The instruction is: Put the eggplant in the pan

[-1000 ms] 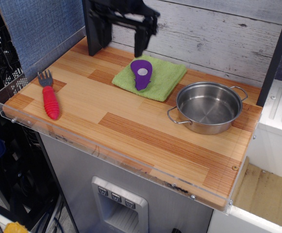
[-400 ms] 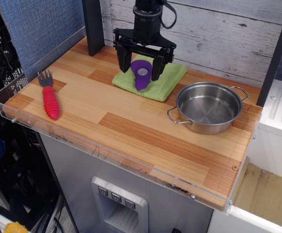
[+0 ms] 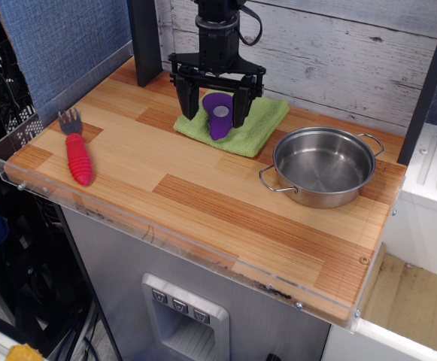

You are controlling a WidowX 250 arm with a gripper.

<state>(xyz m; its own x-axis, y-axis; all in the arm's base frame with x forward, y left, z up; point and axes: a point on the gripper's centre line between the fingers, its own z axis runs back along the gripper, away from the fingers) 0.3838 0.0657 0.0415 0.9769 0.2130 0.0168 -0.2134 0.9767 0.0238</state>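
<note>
The purple eggplant [image 3: 218,115] with a white round spot lies on a green cloth [image 3: 237,120] at the back of the wooden counter. My black gripper [image 3: 215,114] hangs straight down over it, open, with one finger on each side of the eggplant, the left finger [image 3: 189,102] and the right finger [image 3: 241,107] apart from it. The shiny steel pan [image 3: 322,166] with two wire loop handles stands empty to the right, beyond the cloth's right corner.
A red-handled fork [image 3: 75,148] lies at the counter's left end. A clear plastic lip [image 3: 165,229] runs along the front edge. A dark post [image 3: 144,41] stands at the back left, and a planked wall [image 3: 331,53] behind.
The arm swung down from the back, then lowered and shifted slightly left, so its open fingers now straddle the eggplant. The eggplant, pan and fork have not moved.
</note>
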